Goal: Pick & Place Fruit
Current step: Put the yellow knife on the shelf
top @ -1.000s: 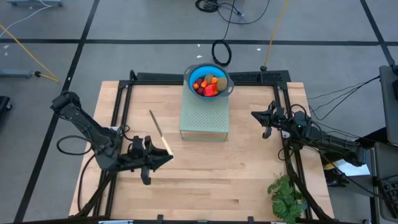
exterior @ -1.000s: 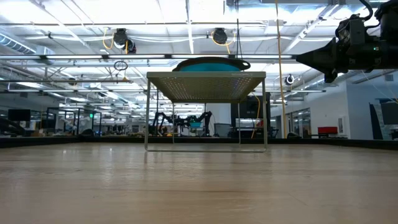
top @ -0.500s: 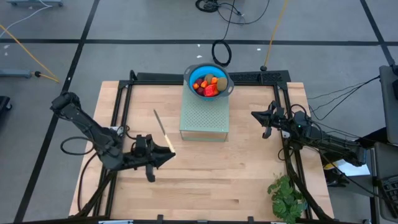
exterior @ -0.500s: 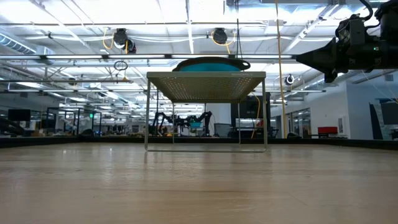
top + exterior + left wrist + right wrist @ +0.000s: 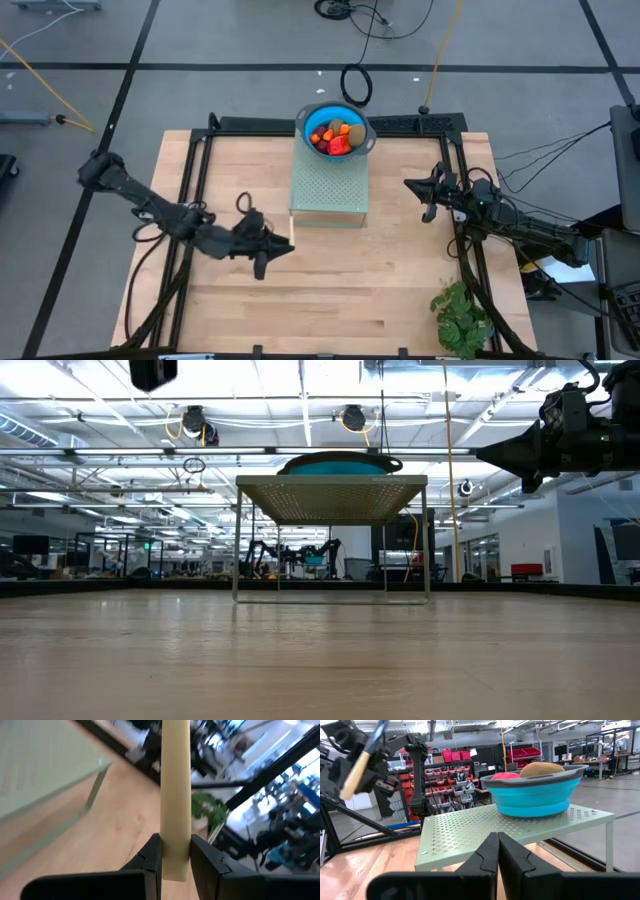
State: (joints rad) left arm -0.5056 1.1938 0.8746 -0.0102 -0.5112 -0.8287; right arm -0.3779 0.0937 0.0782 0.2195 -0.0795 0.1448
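I find the left gripper (image 5: 275,247) raised over the middle of the wooden table (image 5: 330,280), its fingers (image 5: 151,857) pinching the pale yellow handle of the knife (image 5: 175,795), which stands straight up between them in the left wrist view. From the right wrist view I see the same knife (image 5: 362,757) tilted, handle low and blade high, carried well clear of the tabletop.

Just ahead of that gripper and a little to one side stands the pale green perforated rack (image 5: 329,190). On the far end of the rack's top sits the blue bowl (image 5: 360,118), and the fruit (image 5: 335,135) lies heaped inside it: orange, red and brownish pieces. The fruit is well apart from the left gripper.

I find the right gripper (image 5: 412,185) hanging near the right edge of the table, its fingers (image 5: 487,855) pressed together on nothing. The rack and bowl (image 5: 532,790) lie straight ahead of it, near but apart. Beside the right arm, at the near right corner of the table, stands the leafy green plant (image 5: 462,315).
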